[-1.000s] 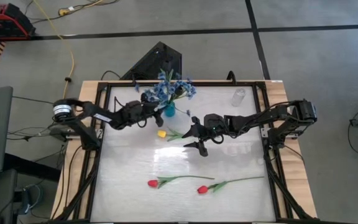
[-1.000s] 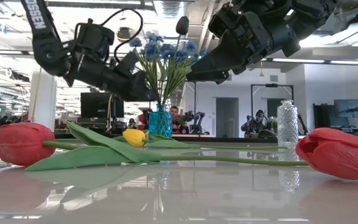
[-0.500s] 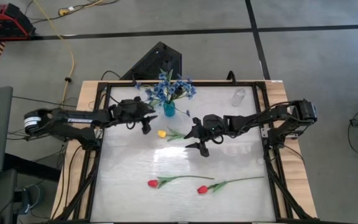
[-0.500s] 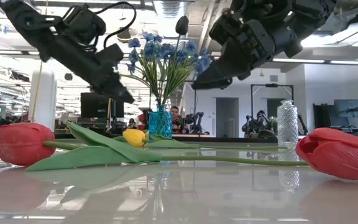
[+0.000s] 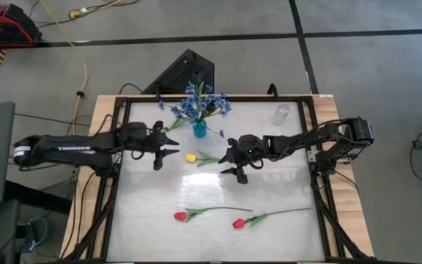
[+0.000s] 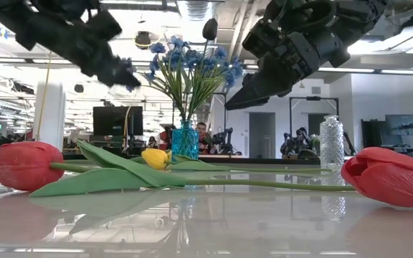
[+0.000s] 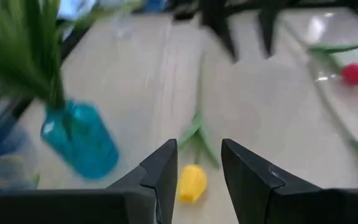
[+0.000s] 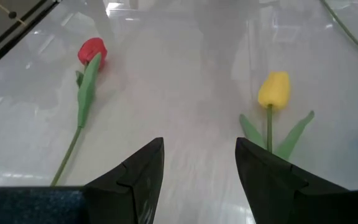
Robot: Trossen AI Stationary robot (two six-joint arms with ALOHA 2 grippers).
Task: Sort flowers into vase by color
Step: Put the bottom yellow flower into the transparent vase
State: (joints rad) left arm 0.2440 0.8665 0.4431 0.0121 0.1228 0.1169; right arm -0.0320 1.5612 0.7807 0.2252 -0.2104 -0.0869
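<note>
A blue spray [image 5: 196,103] stands by its stems in a teal glass vase [image 5: 198,130] at the table's far middle. A yellow tulip [image 5: 190,157] lies flat on the table just near of the vase, its stem pointing right. Two red tulips [image 5: 180,216] [image 5: 238,223] lie toward the near edge. My left gripper [image 5: 164,150] hovers open, left of the yellow tulip [image 7: 191,183] and the vase [image 7: 79,140]. My right gripper [image 5: 233,161] hovers open over the right end of the yellow tulip's stem; the bloom [image 8: 273,89] lies beyond its fingers. A dark bud shows among the blue flowers.
A clear cut-glass vase [image 5: 280,114] stands at the far right corner, also visible in the low view [image 6: 330,142]. The glossy tabletop has a black frame rail [image 5: 116,191] along each side. Bare surface lies between the yellow tulip and the red ones.
My left gripper has drawn back from the blue spray and teal vase toward the table's left and slightly near, rising in the low view, as its arm stretched out low along the left side. The spray stays in the vase. My right gripper has barely moved.
</note>
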